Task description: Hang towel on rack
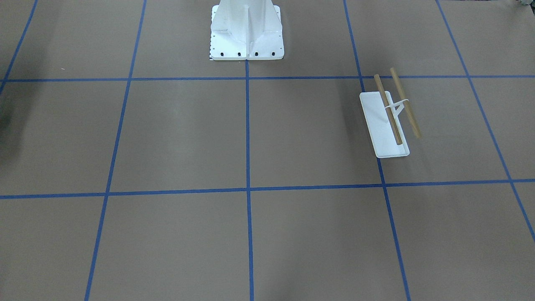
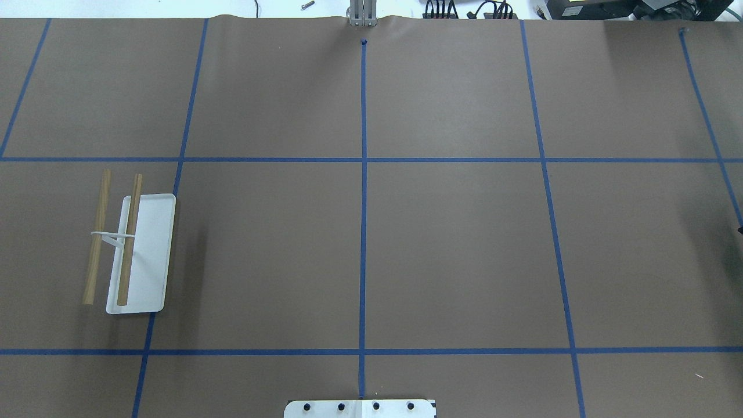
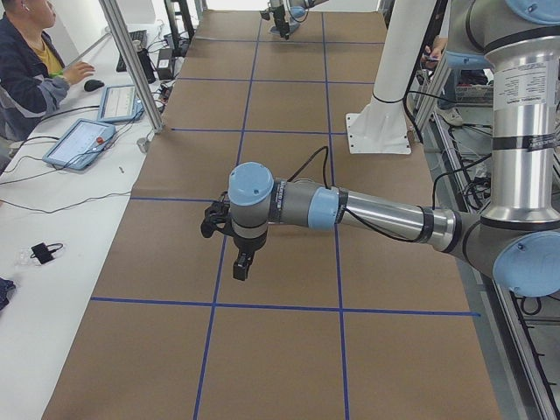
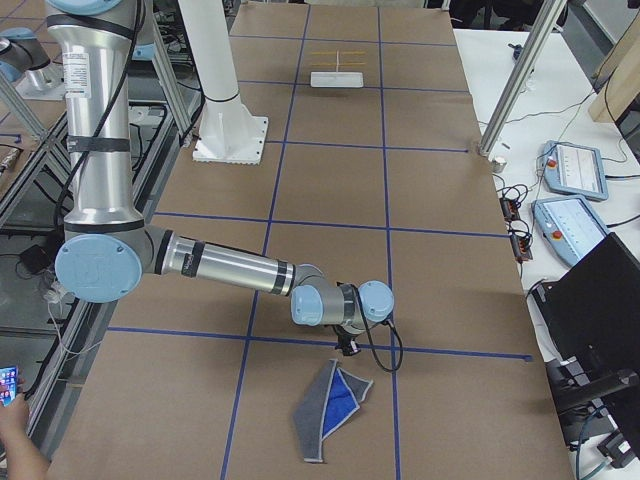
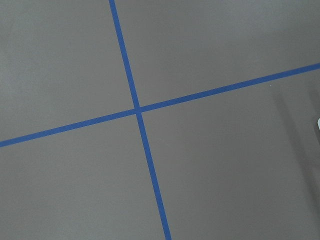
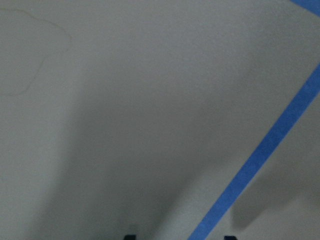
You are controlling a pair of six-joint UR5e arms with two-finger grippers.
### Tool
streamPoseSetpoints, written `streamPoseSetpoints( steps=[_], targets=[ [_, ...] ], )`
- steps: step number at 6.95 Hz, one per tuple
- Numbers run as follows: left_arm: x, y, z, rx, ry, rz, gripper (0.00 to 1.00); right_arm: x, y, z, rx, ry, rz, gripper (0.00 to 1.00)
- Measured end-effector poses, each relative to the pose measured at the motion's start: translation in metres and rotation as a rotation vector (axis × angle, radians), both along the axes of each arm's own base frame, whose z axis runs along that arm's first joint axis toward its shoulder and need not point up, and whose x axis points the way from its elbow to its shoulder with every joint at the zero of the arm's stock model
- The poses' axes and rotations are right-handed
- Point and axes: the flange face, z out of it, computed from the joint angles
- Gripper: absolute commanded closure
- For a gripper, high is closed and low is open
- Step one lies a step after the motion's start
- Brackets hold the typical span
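Note:
The rack stands on the robot's left side of the table, with a white base and two wooden bars; it also shows in the overhead view and far off in the exterior right view. The towel lies crumpled on the table at the robot's right end, blue with its grey reverse showing. My right gripper hangs low just beyond the towel, apart from it. In the right wrist view its fingertips stand apart with nothing between. My left gripper points down over bare table; I cannot tell whether it is open.
The large white bolted pedestal stands at the robot's side of the table. Blue tape lines grid the brown table cover. An operator sits at a side bench with tablets.

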Motion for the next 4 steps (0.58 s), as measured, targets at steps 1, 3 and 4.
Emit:
streamPoseSetpoints(
  steps=[1, 3, 4],
  targets=[
    [0.0, 0.001, -0.001, 0.002, 0.0, -0.001, 0.02, -0.003, -0.013, -0.01, 0.03, -0.002, -0.028, 0.34],
    [0.0, 0.001, -0.002, 0.004, 0.0, -0.001, 0.02, 0.014, -0.025, -0.009, 0.109, 0.034, -0.127, 0.33],
    [0.0, 0.001, -0.002, 0.004, 0.001, -0.001, 0.02, 0.028, -0.024, -0.004, 0.144, 0.051, -0.185, 0.33]
  ],
)
